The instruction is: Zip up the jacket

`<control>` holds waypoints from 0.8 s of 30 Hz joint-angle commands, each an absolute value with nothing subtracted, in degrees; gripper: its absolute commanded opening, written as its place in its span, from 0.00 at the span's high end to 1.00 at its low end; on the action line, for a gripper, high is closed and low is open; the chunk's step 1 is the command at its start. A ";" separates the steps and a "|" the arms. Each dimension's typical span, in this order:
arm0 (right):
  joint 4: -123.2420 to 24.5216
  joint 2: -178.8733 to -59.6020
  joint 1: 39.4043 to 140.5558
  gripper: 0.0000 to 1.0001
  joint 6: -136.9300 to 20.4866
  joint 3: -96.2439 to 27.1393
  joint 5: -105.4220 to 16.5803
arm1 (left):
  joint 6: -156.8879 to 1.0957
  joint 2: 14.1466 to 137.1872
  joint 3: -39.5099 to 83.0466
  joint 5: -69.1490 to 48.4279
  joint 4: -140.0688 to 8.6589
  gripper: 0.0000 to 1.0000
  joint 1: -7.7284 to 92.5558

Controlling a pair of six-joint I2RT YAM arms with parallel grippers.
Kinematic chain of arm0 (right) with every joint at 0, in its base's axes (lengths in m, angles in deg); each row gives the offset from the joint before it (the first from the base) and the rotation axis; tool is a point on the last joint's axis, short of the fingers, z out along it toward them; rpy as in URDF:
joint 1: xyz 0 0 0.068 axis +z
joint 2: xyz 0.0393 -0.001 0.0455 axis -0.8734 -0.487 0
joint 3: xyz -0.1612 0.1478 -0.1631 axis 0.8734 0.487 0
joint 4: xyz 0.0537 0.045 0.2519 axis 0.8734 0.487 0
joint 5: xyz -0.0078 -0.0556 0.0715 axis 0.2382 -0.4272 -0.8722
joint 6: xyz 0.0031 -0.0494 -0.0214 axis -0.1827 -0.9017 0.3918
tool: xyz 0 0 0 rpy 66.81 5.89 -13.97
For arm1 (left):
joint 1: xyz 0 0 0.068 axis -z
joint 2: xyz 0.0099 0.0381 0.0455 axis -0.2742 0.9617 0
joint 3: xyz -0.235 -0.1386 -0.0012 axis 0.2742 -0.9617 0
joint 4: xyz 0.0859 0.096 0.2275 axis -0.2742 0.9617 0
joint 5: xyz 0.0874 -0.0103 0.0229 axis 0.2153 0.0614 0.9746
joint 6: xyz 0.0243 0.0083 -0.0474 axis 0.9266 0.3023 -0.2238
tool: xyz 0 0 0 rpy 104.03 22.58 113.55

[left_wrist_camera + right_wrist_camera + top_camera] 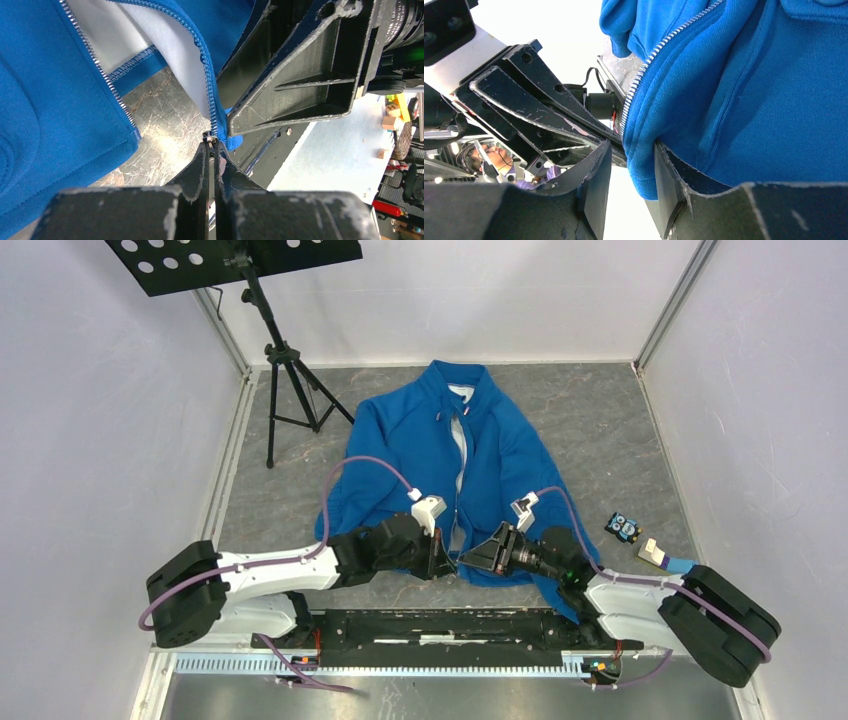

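The blue jacket [400, 450] lies flat on the grey table, collar at the far side, its front zipper open and the white lining showing. Both grippers meet at the bottom hem. My left gripper [443, 562] [214, 150] is shut on the metal zipper pull [211, 138] at the foot of the right row of teeth [207, 65]; the other row [100, 70] lies apart to the left. My right gripper [470, 558] [631, 150] is open, with the jacket's hem corner [644, 165] between the jaws, resting against one finger [669, 185] and clear of the other.
A black music stand on a tripod [285, 370] stands at the back left. A small blue and black object [623, 528] and a white and blue one [660, 555] lie at the right. White walls enclose the table. The right gripper's fingers [300, 75] crowd the left wrist view.
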State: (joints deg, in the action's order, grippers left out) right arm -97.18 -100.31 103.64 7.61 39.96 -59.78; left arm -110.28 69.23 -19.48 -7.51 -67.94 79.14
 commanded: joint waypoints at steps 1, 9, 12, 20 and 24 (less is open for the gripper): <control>-105.61 -102.48 104.05 0.59 7.10 42.82 -58.90 | -109.82 70.37 -16.59 -6.23 -69.14 0.98 80.02; -116.37 -105.80 104.32 0.91 0.41 44.89 -58.04 | -110.73 70.32 -16.51 -6.10 -68.61 0.98 80.29; -128.41 -107.32 104.28 1.00 -5.86 47.84 -57.56 | -111.79 69.81 -17.40 -7.02 -70.00 0.92 80.25; -149.03 -113.98 104.27 1.00 -22.73 51.35 -57.45 | -117.48 70.13 -20.63 -12.87 -79.99 0.68 80.25; -149.17 -113.48 104.26 0.99 -28.37 50.37 -60.74 | -119.17 67.78 -22.81 -14.05 -81.10 0.59 80.25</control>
